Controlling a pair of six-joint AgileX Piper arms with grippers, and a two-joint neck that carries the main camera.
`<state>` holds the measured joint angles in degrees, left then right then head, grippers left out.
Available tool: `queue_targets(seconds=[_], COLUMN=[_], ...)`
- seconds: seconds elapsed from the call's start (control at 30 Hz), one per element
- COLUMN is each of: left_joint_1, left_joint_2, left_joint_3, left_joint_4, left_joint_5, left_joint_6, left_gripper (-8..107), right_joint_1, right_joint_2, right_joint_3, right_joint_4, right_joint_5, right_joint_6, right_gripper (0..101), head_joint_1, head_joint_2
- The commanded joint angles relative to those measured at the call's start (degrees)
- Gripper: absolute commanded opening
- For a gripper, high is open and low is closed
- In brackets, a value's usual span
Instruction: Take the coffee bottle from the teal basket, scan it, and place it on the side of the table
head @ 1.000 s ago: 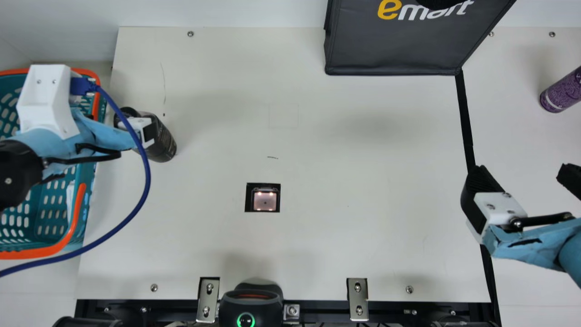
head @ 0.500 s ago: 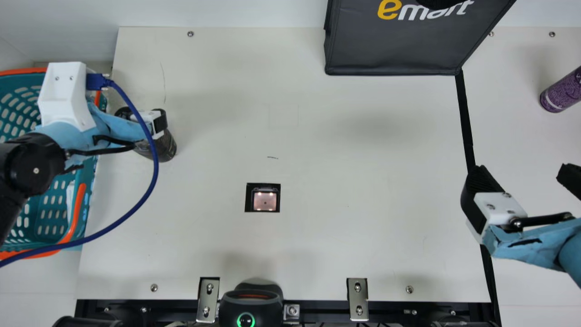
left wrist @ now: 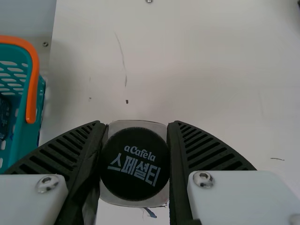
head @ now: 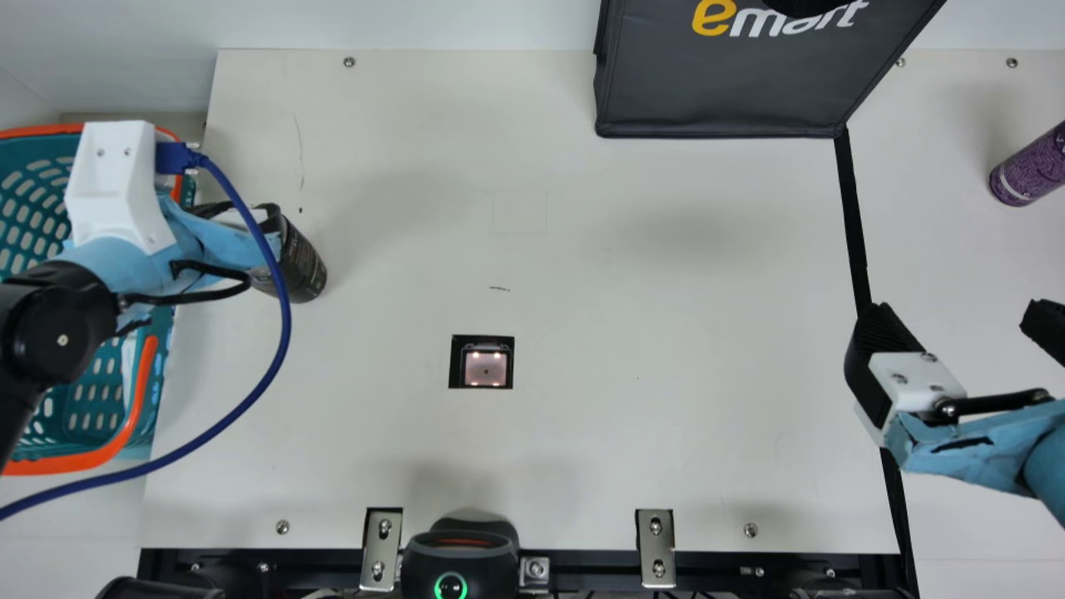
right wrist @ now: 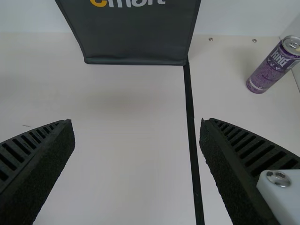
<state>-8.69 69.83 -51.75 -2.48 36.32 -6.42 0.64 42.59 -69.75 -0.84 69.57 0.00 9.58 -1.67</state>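
At nine o'clock, just beside the teal basket [left wrist: 32, 138], my left claw [left wrist: 137, 125] is squeezing the coffee bottle [head: 301, 264] from both sides, probably steadying it for scanning; my right claw [right wrist: 137, 123] is gaping.

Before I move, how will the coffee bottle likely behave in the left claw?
The coffee bottle seems stiff, showing no dent between the fingers of the left claw. Being tall and narrow, it could tip if set down unevenly.
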Motion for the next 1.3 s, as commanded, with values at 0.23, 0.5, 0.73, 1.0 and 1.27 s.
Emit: queue_targets(seconds=[0.23,0.5,0.73,1.0,1.27], left_joint_1=[-5.1,-12.1,-19.2,-28.7,-38.1], left_joint_2=[-5.7,-9.8,-11.8,-12.0,-10.0], left_joint_3=[-0.9,-1.4,-1.7,-2.5,-3.7], left_joint_4=[3.1,6.3,10.3,15.1,19.5], left_joint_5=[6.7,11.9,15.1,18.3,20.4], left_joint_6=[-7.7,-13.8,-19.9,-28.5,-38.2], left_gripper=[-8,-8,-8,-8,-8], right_joint_1=[0.0,0.0,0.0,0.0,0.0], right_joint_2=[0.0,0.0,0.0,0.0,0.0], right_joint_3=[0.0,0.0,0.0,0.0,0.0], right_joint_4=[0.0,0.0,0.0,0.0,0.0], right_joint_5=[0.0,0.0,0.0,0.0,0.0], right_joint_6=[0.0,0.0,0.0,0.0,0.0], right_gripper=[95,95,95,95,95], head_joint_1=[-1.7,-1.7,-1.7,-1.7,-1.7], head_joint_2=[0.1,0.1,0.1,0.1,0.1])
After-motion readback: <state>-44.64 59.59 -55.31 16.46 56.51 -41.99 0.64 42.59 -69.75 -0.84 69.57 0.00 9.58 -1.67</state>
